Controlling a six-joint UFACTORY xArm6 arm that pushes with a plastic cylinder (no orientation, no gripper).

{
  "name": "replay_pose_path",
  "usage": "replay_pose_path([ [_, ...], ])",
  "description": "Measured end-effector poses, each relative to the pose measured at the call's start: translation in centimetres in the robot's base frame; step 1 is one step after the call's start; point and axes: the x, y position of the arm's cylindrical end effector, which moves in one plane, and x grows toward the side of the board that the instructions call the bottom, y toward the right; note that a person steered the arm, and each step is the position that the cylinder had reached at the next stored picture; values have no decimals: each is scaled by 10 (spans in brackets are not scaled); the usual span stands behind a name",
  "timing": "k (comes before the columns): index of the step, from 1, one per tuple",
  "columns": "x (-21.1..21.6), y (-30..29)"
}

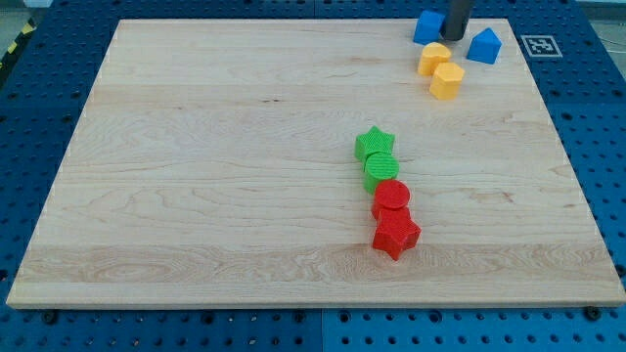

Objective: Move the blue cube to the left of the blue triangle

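tip (pixel 454 37) at board's (pixel 196 147) top-right corner, between cube (pixel 427 26) (left) and triangle (pixel 484 46) (right) | two blocks (pixel 441 70) just below | four-block column (pixel 385 191) right of centre (touching, toward the bottom edge)

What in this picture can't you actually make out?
- My tip: whether it touches the blue cube beside it; the rod covers the cube's right edge.
- The rod's upper part and the arm: cut off by the view's top.
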Motion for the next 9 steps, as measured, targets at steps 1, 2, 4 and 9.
replay_pose_path([
  [1,-10,1],
  [2,-27,1],
  [4,-37,-5],
  [9,-33,-30],
])
